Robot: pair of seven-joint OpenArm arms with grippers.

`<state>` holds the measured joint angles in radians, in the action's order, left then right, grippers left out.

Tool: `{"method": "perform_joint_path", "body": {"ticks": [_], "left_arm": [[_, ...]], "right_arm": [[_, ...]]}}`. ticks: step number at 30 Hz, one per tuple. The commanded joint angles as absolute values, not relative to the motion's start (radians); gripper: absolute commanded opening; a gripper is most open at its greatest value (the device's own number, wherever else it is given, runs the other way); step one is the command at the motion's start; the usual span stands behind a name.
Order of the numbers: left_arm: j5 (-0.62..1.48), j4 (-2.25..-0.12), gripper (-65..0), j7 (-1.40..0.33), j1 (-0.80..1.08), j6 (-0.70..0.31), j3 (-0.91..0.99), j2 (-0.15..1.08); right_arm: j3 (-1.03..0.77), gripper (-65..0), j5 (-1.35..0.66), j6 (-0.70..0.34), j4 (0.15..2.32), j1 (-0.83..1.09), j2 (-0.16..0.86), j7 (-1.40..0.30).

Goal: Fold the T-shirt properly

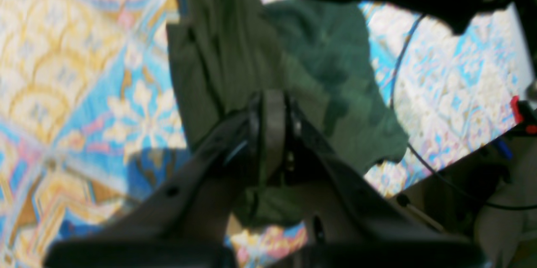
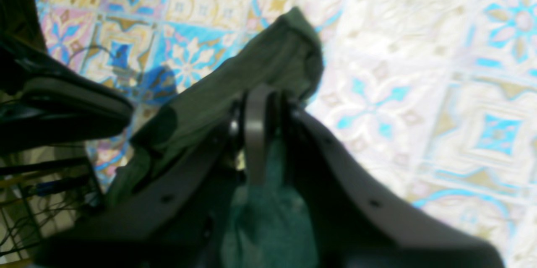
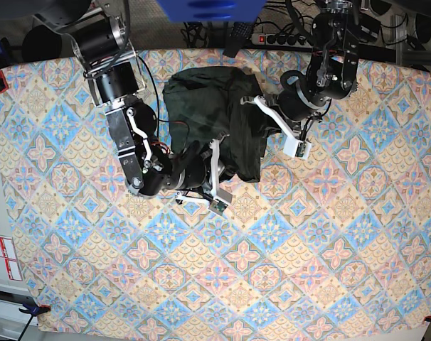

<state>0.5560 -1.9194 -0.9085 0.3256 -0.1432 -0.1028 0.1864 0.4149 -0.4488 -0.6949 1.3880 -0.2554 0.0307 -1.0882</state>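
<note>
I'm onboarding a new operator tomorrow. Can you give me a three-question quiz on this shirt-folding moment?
1. True or false: the T-shirt lies spread flat with both sleeves out.
2. Which gripper is shut on shirt fabric? A) only the left gripper B) only the right gripper C) both D) neither
3. Fill in: the shirt rests on a patterned ____.

Key:
1. False. It is partly folded between the two arms.
2. D. Each wrist view shows the jaws above the shirt with no green cloth pinched between them.
3. Tablecloth, with blue, pink and yellow tile motifs.
</note>
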Motion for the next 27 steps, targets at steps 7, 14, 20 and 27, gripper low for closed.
{"method": "perform_joint_path", "body": {"ticks": [7, 14, 20, 27], "left_arm": [[0.567, -1.732, -65.0, -0.892, 0.22, -0.145, -0.11, 0.185], [0.559, -1.681, -65.0, -0.9, 0.263, -0.145, -0.111, 0.206], [0.559, -1.678, -65.0, -0.894, 0.352, -0.147, -0.111, 0.285], [0.57, -1.701, -65.0, -0.892, 0.403, -0.15, -0.104, 0.332]], "right_arm": [[0.375, -60.8, -0.349, -0.698, 1.372, -0.286, 0.018, -1.064], [0.377, -60.8, -0.315, -0.698, 1.372, -0.286, 0.018, -1.064], [0.377, -60.8, -0.315, -0.698, 1.371, -0.286, 0.018, -1.064], [0.38, -60.8, -0.314, -0.698, 1.339, -0.286, 0.016, -1.063]]}}
